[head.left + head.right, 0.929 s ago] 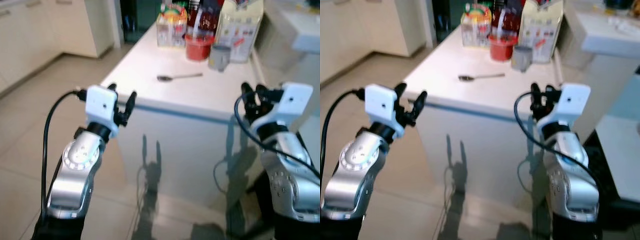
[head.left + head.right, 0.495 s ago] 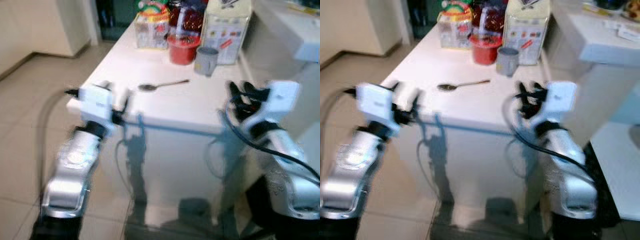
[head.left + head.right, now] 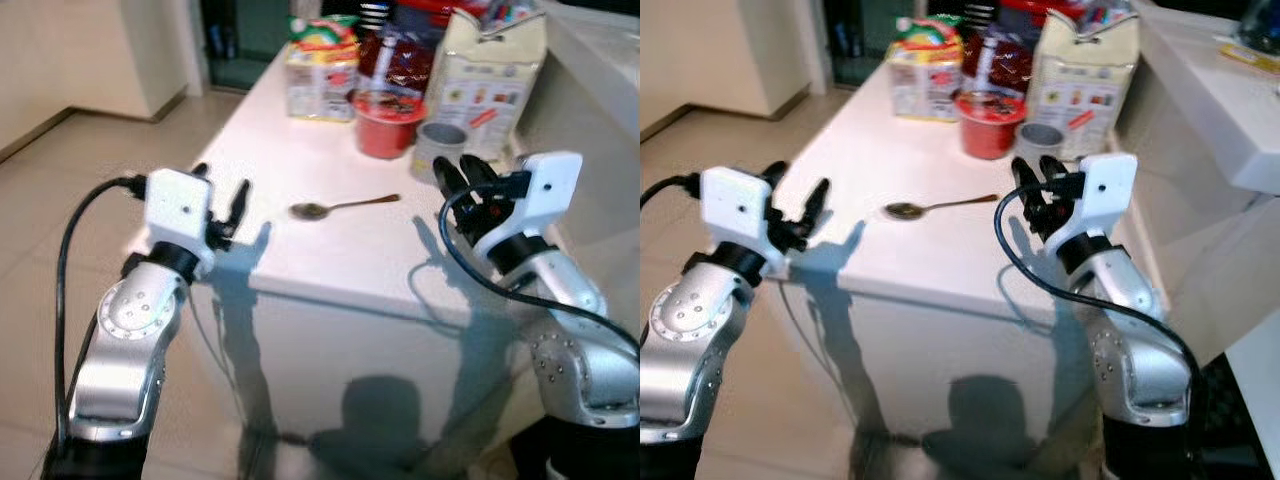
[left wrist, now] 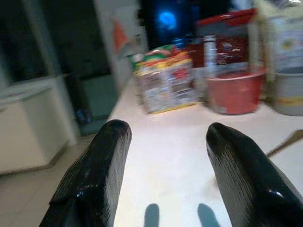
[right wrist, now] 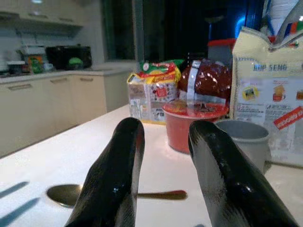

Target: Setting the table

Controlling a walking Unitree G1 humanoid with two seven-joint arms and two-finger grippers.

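Spoon [image 3: 343, 207] lies near table [image 3: 330, 260] edge, apparently between both parted pincers.

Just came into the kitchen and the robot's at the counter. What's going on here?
It stands at the white table, holding nothing. Both grippers are open: the left gripper at the table's near left edge, the right gripper over the near right part. A spoon lies untouched between them.
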